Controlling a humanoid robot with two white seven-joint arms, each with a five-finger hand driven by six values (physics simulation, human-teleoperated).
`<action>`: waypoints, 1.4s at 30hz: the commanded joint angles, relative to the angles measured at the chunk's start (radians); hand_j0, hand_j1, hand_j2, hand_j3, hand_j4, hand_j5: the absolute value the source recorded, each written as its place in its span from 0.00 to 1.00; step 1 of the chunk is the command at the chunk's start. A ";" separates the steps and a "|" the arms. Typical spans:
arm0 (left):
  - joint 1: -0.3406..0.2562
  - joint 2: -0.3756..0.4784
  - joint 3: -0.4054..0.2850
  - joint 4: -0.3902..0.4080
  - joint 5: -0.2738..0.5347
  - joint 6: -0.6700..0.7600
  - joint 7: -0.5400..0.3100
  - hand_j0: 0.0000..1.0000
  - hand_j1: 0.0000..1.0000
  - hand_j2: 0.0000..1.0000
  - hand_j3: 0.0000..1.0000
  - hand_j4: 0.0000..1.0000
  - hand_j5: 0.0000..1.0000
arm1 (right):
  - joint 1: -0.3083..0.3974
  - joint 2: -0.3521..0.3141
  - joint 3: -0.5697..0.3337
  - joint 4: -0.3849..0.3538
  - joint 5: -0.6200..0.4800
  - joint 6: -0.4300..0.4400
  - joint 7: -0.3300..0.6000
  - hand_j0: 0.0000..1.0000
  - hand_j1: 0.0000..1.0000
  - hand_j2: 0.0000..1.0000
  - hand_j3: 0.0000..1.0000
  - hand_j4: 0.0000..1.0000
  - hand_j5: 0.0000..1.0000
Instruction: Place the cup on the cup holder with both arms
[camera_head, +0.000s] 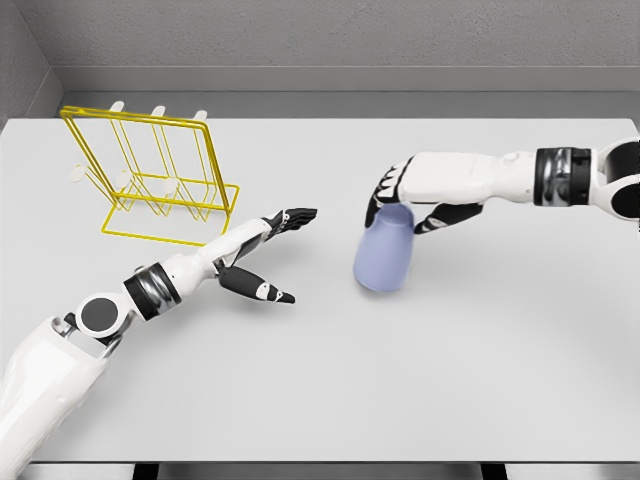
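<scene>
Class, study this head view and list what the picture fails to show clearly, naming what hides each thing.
1. Cup: its top rim is hidden under the right hand, head view.
2. Right hand's palm contact with the cup: hidden by the hand's own back.
3. Left hand, open: forearm cut off by the lower left edge.

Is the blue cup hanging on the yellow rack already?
No, the blue cup is out on the table in the right hand, far from the yellow rack.
</scene>
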 joint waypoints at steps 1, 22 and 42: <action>0.000 0.000 0.000 -0.001 0.006 0.000 0.000 1.00 1.00 1.00 1.00 1.00 1.00 | 0.000 0.016 0.001 0.002 -0.008 0.003 -0.001 0.66 0.66 0.66 0.66 0.66 0.66; 0.000 -0.001 0.002 -0.001 0.017 -0.003 -0.003 1.00 1.00 1.00 1.00 1.00 1.00 | 0.006 0.026 0.004 0.008 -0.001 0.003 0.017 1.00 1.00 1.00 1.00 1.00 1.00; 0.005 -0.170 0.017 0.117 0.058 -0.012 -0.006 1.00 1.00 1.00 1.00 1.00 1.00 | -0.044 -0.122 0.003 0.066 0.002 0.003 -0.067 1.00 1.00 1.00 1.00 1.00 1.00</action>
